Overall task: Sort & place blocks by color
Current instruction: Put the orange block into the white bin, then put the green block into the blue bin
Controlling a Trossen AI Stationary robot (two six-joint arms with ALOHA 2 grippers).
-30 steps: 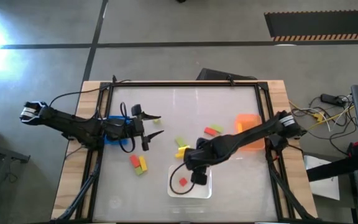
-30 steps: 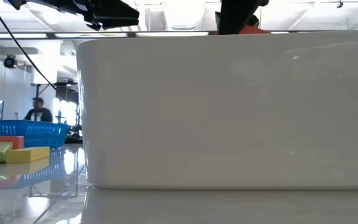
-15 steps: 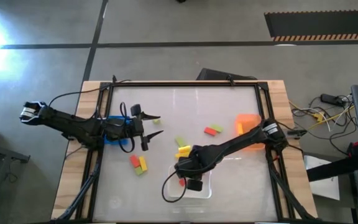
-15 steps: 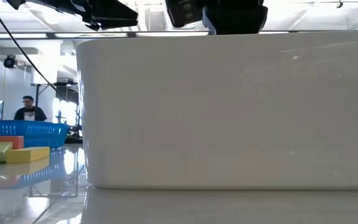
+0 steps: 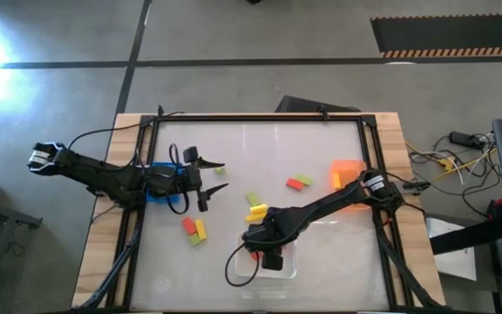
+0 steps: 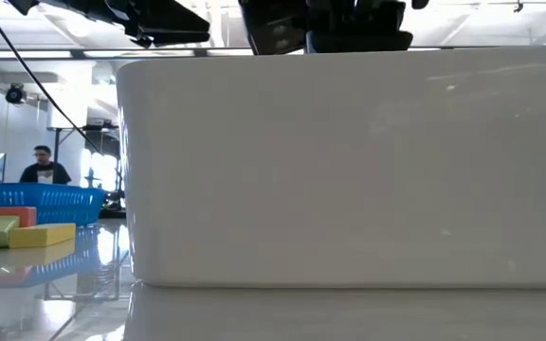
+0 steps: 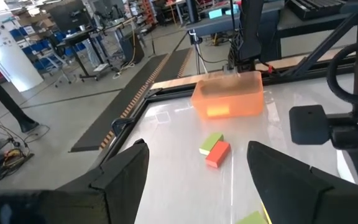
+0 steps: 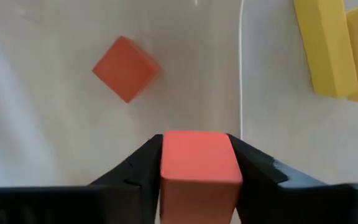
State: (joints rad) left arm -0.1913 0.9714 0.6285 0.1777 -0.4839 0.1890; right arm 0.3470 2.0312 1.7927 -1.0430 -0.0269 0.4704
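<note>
Right gripper [image 8: 199,163]: closed on a red block [image 8: 199,162], which is clamped squarely between the two dark fingers and fills the gap between them. In the high view the gripper [image 5: 263,247] is held above the far edge of the white tray [image 5: 288,269].

Held block: gripped by its side faces, so that its end points down toward the tray floor; this looks like a carry for a drop, judged from the pose alone.

Below the gripper: a second red block [image 8: 126,68] lies flat on the tray floor, ahead of the fingers and apart from them. The tray is therefore judged to be the place for red.

Beside the gripper: two yellow blocks [image 8: 331,46] lie just outside the tray rim, side by side; they appear near the wrist in the high view [image 5: 256,211].

Left gripper [image 7: 197,168]: fingers spread wide, nothing between them. It is parked over the blue bin [image 5: 157,194], well apart from the right arm, seemingly to keep clear.

Ahead of the left gripper: a red and green pair [image 7: 214,149] lies touching on the table, with the orange bin [image 7: 227,99] beyond it.

Unsorted: a red, yellow and green cluster [image 5: 194,230] lies between the two arms.

Low view: filled by the tray wall [image 6: 349,170]; a person [image 6: 42,166] is seen far behind the table.
</note>
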